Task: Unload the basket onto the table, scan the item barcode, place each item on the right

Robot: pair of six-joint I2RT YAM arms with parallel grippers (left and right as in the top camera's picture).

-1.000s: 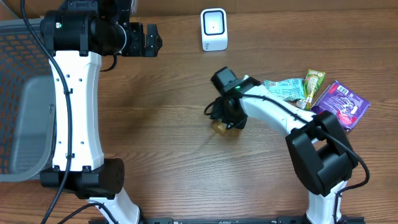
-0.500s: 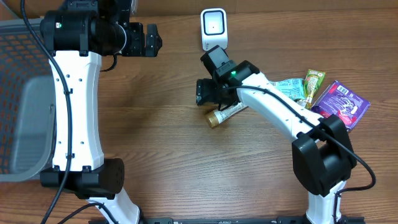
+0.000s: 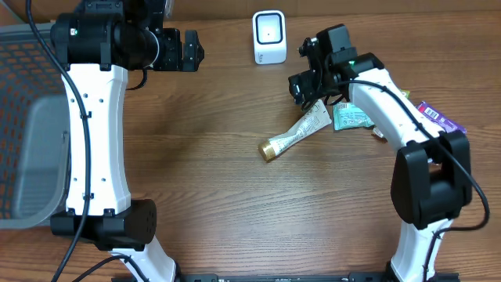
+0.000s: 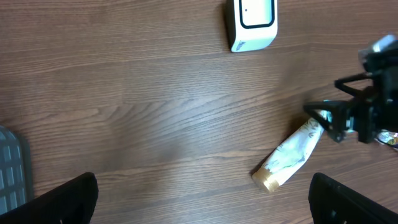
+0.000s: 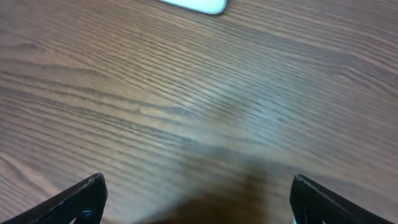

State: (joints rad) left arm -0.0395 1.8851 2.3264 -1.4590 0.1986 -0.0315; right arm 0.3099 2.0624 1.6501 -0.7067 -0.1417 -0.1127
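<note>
The item is a white, patterned tube with a gold cap. It lies slantwise on the wooden table, cap toward the front left, and also shows in the left wrist view. The white barcode scanner stands at the back of the table; only its lower edge shows in the right wrist view. My right gripper hangs open just beyond the tube's flat end, with bare table between its fingers. My left gripper is open high at the back left, holding nothing.
A green snack packet and a purple packet lie at the right, partly under the right arm. A grey plastic basket stands at the table's left edge.
The right gripper has let go of the tube, opened wide and risen toward the back right. The tube has swung round and now lies free on the table. The left arm has not moved.
</note>
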